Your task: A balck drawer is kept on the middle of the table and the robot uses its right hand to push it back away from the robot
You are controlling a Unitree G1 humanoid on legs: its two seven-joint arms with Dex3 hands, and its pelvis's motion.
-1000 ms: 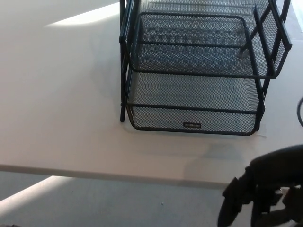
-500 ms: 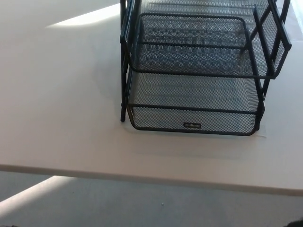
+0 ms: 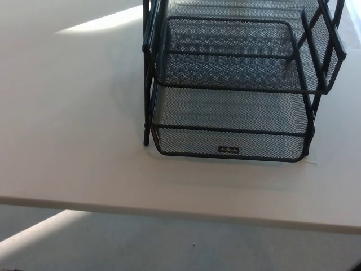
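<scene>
A black wire-mesh drawer rack [image 3: 234, 84] stands on the white table [image 3: 73, 124], right of the middle of the head view. Its lowest tray [image 3: 231, 141] sticks out toward me, with a small label on its front wall. A second mesh tray sits above it inside the frame. The rack's top runs out of the picture. Neither of my hands shows in the frame.
The table's front edge [image 3: 169, 210] runs across the lower part of the picture, with grey floor [image 3: 141, 243] below it. A bright patch of light [image 3: 98, 21] lies on the table at the far left of the rack.
My right hand, which was at the lower right corner below the table edge a second ago, has dropped out of view. The rack has stayed where it was.
</scene>
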